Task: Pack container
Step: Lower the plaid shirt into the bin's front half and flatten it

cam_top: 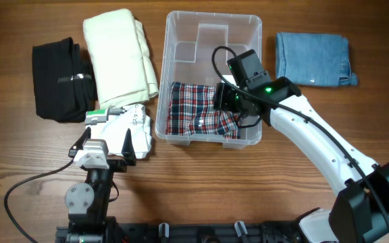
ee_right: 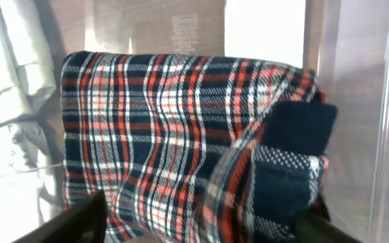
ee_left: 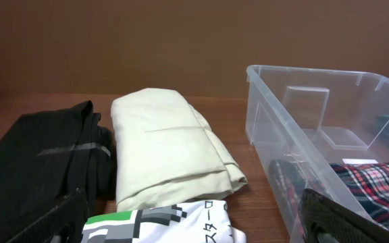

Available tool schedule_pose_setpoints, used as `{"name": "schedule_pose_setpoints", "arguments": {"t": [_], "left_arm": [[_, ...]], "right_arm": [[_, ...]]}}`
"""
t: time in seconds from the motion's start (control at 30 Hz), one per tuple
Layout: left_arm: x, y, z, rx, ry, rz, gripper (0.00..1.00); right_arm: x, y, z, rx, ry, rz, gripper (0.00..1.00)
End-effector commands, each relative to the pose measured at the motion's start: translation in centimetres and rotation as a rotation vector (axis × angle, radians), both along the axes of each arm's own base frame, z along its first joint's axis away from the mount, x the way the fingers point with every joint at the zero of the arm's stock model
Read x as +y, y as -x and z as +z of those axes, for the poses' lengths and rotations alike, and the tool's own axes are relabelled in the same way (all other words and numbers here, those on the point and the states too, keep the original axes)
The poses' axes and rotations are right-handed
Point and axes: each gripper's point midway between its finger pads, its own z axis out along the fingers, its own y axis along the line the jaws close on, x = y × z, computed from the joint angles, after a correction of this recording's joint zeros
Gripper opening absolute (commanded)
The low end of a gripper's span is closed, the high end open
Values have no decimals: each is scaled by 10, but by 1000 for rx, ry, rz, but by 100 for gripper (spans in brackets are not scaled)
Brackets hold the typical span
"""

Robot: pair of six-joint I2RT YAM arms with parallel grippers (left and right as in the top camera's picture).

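Observation:
The clear container (cam_top: 211, 15) stands at the middle back of the table and also shows in the left wrist view (ee_left: 316, 71). A folded plaid cloth (cam_top: 194, 111) lies in its near half. My right gripper (cam_top: 238, 111) is open inside the container, low over the plaid cloth's right end (ee_right: 167, 135), with its fingers (ee_right: 198, 226) spread on either side. My left gripper (cam_top: 107, 135) is open over a white printed shirt (cam_top: 137, 125) lying left of the container. In the left wrist view the fingers (ee_left: 194, 223) straddle that shirt (ee_left: 161, 226).
A folded cream cloth (cam_top: 120, 54) and a black garment (cam_top: 59, 77) lie left of the container. Folded blue jeans (cam_top: 313, 59) lie to its right. The container's far half holds only moulded ribs. The container's clear wall (ee_right: 356, 101) is close on the right gripper's right.

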Motion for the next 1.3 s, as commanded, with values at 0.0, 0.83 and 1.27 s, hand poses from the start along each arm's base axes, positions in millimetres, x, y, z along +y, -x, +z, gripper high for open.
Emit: {"name": "schedule_pose_setpoints", "arguments": {"t": [0.0, 0.83, 1.27], "left_arm": [[-4, 0, -3, 6, -14, -23, 100], [-4, 0, -3, 6, -14, -23, 100], [-4, 0, -3, 6, -14, -23, 100]], "right_arm": [[-8, -7, -3, -67, 124, 117, 83], [-19, -19, 39, -145, 229, 175, 36], [-41, 23, -26, 73, 274, 100, 4]]}}
